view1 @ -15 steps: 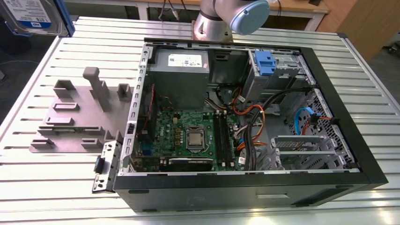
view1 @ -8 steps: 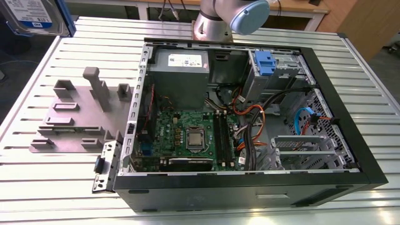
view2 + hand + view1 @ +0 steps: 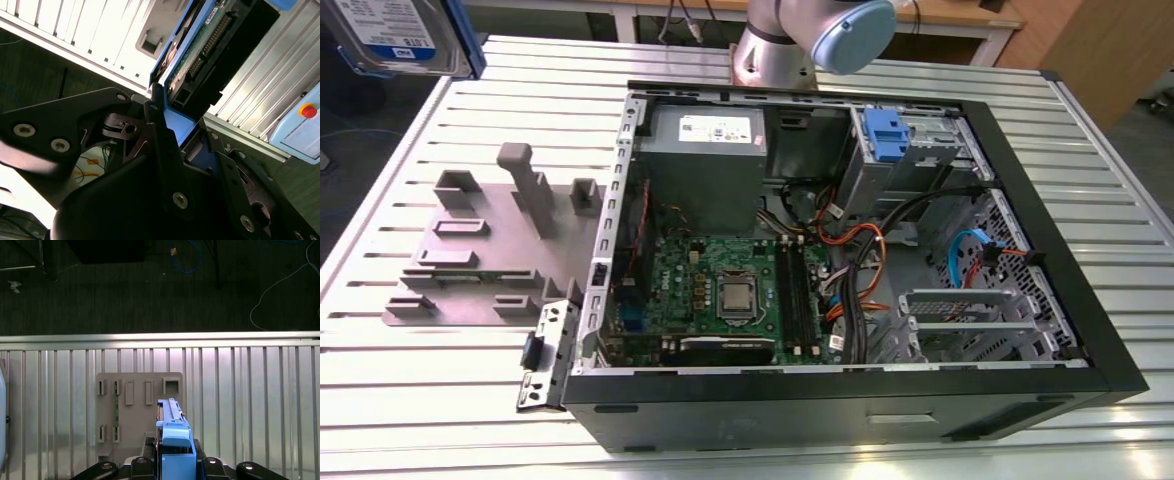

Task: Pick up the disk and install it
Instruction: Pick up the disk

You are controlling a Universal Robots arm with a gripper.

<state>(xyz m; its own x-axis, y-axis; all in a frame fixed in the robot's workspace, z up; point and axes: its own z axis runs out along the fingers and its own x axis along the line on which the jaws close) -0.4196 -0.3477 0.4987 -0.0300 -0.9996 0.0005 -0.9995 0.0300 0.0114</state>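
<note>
Exterior view has the disk [image 3: 394,35] in the top corner on the exterior view's left, its white-and-blue label toward the camera and a strip of blue carrier frame along one edge. It is well apart from the open computer case [image 3: 854,240], which lies on its side on the slatted metal counter [image 3: 427,400] and takes up the middle and the exterior view's right. Inside the case, a grey power supply [image 3: 704,150] with a white sticker sits above the green motherboard [image 3: 720,290], and a blue latch [image 3: 887,135] on a grey metal cage is near the case's upper right. A grey fixture plate [image 3: 480,250] with upright posts and slots lies on the counter just beside the case, on the exterior view's left. The arm's base [image 3: 807,40] stands at the top centre of the frame. In the second wrist view the hand [image 3: 180,120] is closed on the disk [image 3: 210,35]. Its black fingers [image 3: 160,140] press the blue carrier from both sides, and the disk's green circuit board and connector face the camera. A red button [image 3: 308,111] sits on a pale blue box [image 3: 300,137]. In the first wrist view the hand [image 3: 176,462] grips the disk [image 3: 175,435] edge-on, with the fixture plate [image 3: 135,410] and counter [image 3: 250,400] beyond it and dark floor [image 3: 150,295] past the counter's edge.
</note>
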